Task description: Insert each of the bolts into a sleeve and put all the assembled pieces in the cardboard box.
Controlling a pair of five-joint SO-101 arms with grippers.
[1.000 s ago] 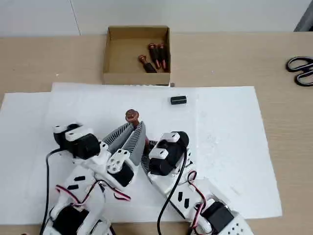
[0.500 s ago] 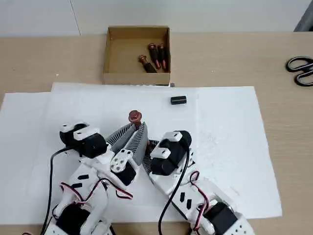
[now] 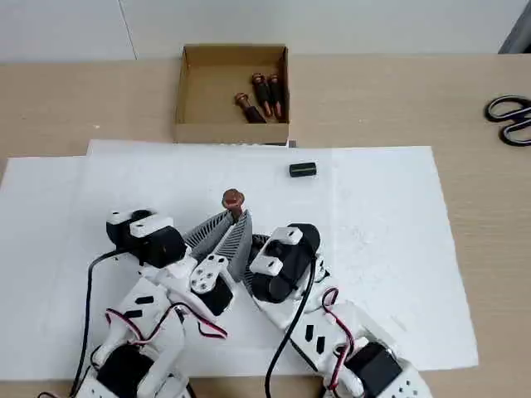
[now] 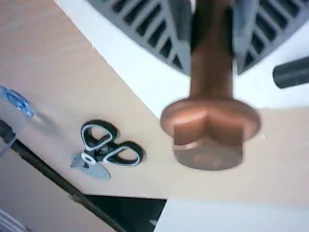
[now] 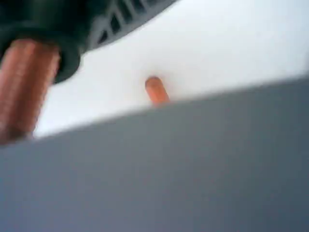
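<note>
The wooden table (image 3: 415,99) carries a large white paper (image 3: 382,215), and both arms work over the paper's near part. Beyond the paper's far edge stands the cardboard box (image 3: 207,91), open, with three assembled pieces (image 3: 261,95) lying along its right side. The scissors (image 3: 513,118) rest on bare wood at the far right, well apart from everything else. One loose black sleeve (image 3: 303,170) lies on the paper between the box and the arms, with nothing around it.

The left gripper (image 3: 235,219) is closed on the shank of a copper bolt (image 3: 233,200), whose flanged head points away from the arms towards the box. In the left wrist view the two ribbed grey fingers (image 4: 145,24) pinch the shank from either side.

Over the last second the bolt head has drifted slightly right and a touch nearer the arms. The left arm's black motor (image 3: 148,238) has swung right with it. The right arm (image 3: 282,261) has barely shifted.

The left arm leans forward and to the right, its pincer angled across towards its neighbour. The right arm is folded low just beside it. The right gripper sits under that arm's black motor, and whether it is open or closed cannot be told. In the right wrist view a copper shank (image 5: 26,92) pokes out of a dark blurred shape.
</note>
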